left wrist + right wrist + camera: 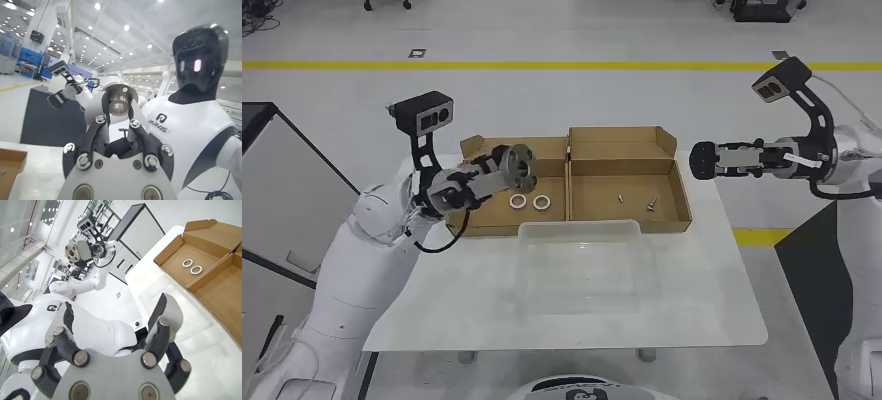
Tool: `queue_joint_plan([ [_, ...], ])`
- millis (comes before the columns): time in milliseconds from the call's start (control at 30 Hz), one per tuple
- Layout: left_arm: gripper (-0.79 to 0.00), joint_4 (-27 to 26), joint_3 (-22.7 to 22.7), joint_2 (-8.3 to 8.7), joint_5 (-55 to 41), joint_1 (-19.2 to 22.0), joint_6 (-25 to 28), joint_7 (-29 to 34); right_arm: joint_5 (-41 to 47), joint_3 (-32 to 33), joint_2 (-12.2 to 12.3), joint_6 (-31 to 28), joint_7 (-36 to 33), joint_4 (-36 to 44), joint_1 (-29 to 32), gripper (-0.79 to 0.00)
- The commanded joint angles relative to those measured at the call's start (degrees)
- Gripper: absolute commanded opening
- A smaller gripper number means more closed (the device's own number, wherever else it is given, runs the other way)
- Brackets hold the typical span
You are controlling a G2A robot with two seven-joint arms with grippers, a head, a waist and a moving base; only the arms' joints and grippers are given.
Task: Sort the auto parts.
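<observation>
Top view of a white table [712,290] with a clear plastic bin [580,265] near its front middle. Behind the bin, a left cardboard box [552,185] and a right cardboard box [602,195] sit open, touching side by side. The left gripper [504,172], raised over the left cardboard box, is clamped around a round metal flange [522,163]. The right gripper [702,160] hangs beside the right cardboard box, fingers spread, holding nothing. Two white rings [541,202] lie in the left cardboard box, and two small bolts [652,203] lie in the right.
</observation>
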State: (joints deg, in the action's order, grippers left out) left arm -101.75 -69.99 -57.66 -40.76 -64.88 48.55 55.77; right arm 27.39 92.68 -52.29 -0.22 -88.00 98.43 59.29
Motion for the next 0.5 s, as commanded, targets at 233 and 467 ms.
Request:
queue_joint_plan([
  [233,-0.785,-5.53,2.10,-0.16,-17.02,0.02,1.22,-1.23,0.00,0.00,0.00,0.00,0.00,0.00,0.00,0.000],
  [467,-0.785,-7.81,-2.19,-1.78,-30.59,-0.87,-4.71,4.70,0.00,0.00,0.00,0.00,0.00,0.00,0.00,0.000],
])
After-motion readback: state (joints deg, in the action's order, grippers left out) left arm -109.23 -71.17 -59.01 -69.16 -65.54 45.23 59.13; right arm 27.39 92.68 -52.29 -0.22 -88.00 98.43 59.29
